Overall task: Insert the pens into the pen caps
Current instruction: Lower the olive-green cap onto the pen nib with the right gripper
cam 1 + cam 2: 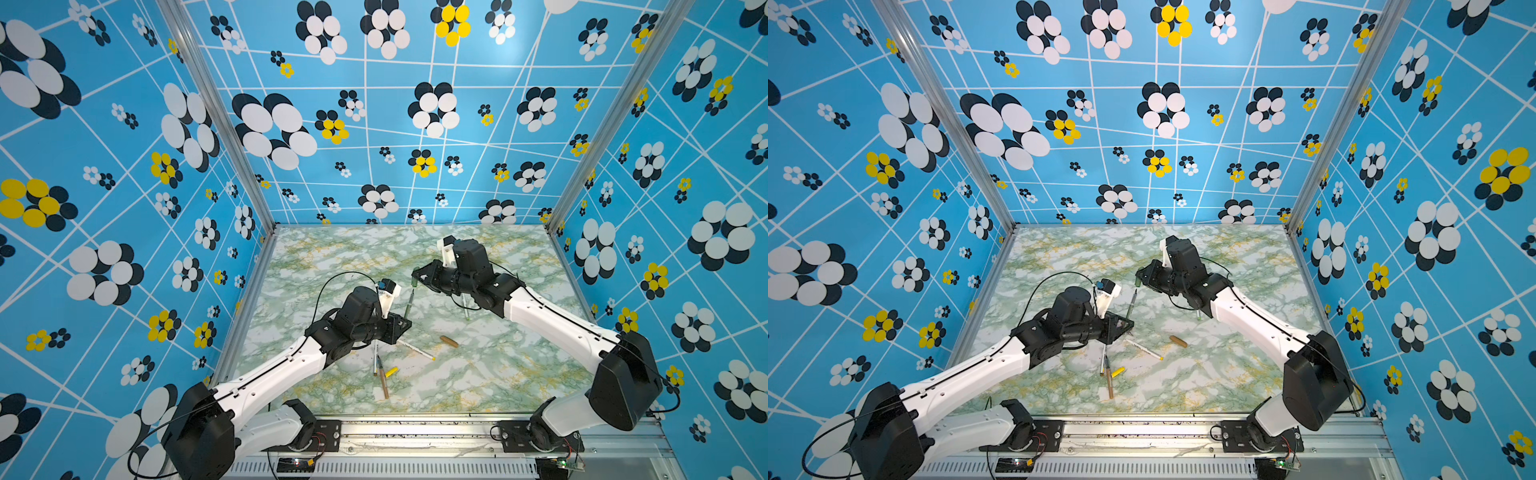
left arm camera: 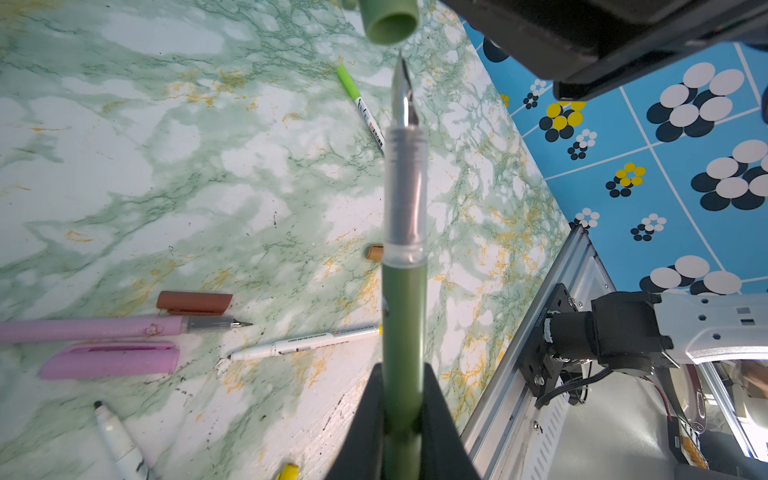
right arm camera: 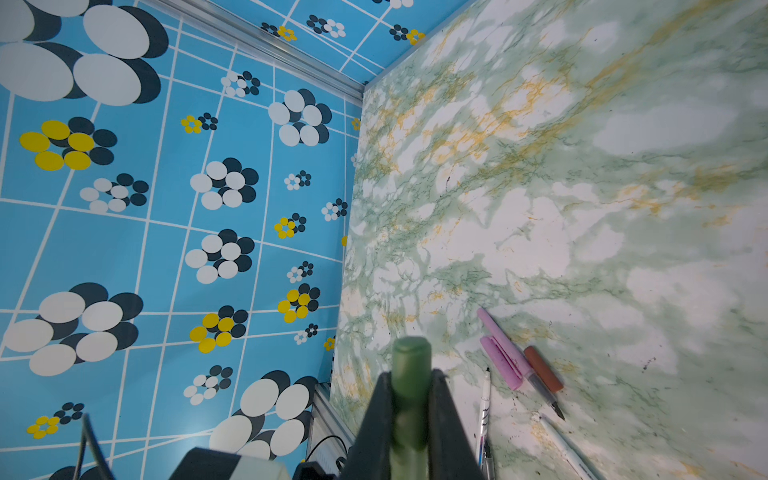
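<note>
Left claw [image 2: 403, 399] clamping slim green plastic pen [image 2: 404, 307], nib lining up ahead with stubby green plastic cap [image 2: 388, 20] right claw [image 3: 409, 399] is pinching.

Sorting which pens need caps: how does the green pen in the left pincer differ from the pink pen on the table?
The green pen is clamped in the left pincer, off the table; the pink pen lies flat on it. The green pen's barrel is green, the pink pen's pink. Both are uncapped, nibs bare.
</note>
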